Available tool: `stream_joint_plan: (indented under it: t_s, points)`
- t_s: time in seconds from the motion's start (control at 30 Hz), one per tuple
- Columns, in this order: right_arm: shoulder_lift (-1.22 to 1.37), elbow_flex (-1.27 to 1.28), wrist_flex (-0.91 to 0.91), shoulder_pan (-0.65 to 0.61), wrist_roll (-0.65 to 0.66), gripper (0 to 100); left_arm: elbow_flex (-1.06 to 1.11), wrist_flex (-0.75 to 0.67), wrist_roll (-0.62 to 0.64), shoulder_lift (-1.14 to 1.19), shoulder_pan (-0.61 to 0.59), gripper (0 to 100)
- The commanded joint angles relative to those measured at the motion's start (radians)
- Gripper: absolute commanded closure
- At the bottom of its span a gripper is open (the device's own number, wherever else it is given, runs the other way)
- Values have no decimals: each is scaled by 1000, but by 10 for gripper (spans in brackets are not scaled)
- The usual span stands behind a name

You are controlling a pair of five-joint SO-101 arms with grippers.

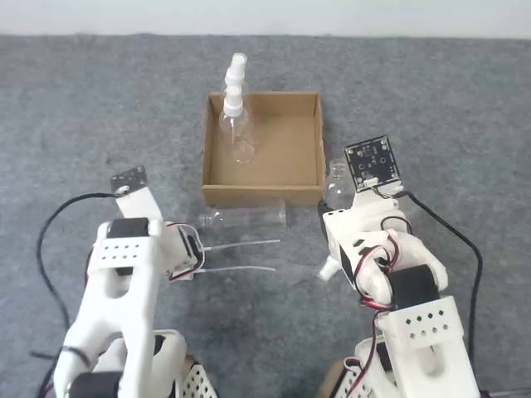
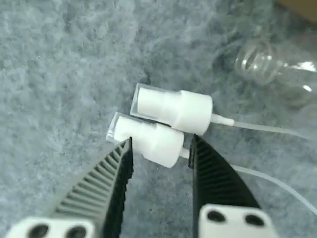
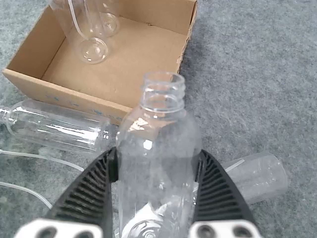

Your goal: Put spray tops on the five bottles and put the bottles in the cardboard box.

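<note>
Two white spray tops lie side by side on the grey carpet, their thin tubes [image 1: 249,245] trailing toward the right arm. My left gripper [image 2: 159,145] stands open with its fingers on either side of the nearer spray top [image 2: 151,140]; the other spray top [image 2: 176,108] lies just beyond. My right gripper [image 3: 157,173] is shut on an upright, uncapped clear bottle [image 3: 158,139] beside the cardboard box's [image 1: 264,192] near right corner. Two bottles with spray tops [image 1: 236,116] stand in the box's far left corner. An open bottle [image 1: 245,218] lies along the box's front wall.
Another clear bottle [image 3: 257,176] lies on its side on the carpet close by the right gripper. Most of the box floor [image 3: 124,64] is bare. Cables run from both arms over the carpet near the front edge.
</note>
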Motion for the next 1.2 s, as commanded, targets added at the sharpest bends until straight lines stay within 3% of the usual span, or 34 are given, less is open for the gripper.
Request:
stream_joint_plan:
  t_s: [0.0, 0.23, 0.47, 1.03, 1.17]
  points:
    - [-16, -11, -28, 15, -3, 957, -41, -84, 12, 124, 6, 823]
    - [-16, -2, -35, 15, -2, 957, -41, -178, 12, 273, -3, 833]
    - [-16, 15, -67, 13, -2, 957, -44, -184, 11, 236, 5, 991]
    - [-16, 17, -67, 13, -2, 957, -54, -132, 12, -109, -2, 972]
    - [-16, 17, -67, 13, -2, 957, -33, -127, 78, -150, 0, 884]
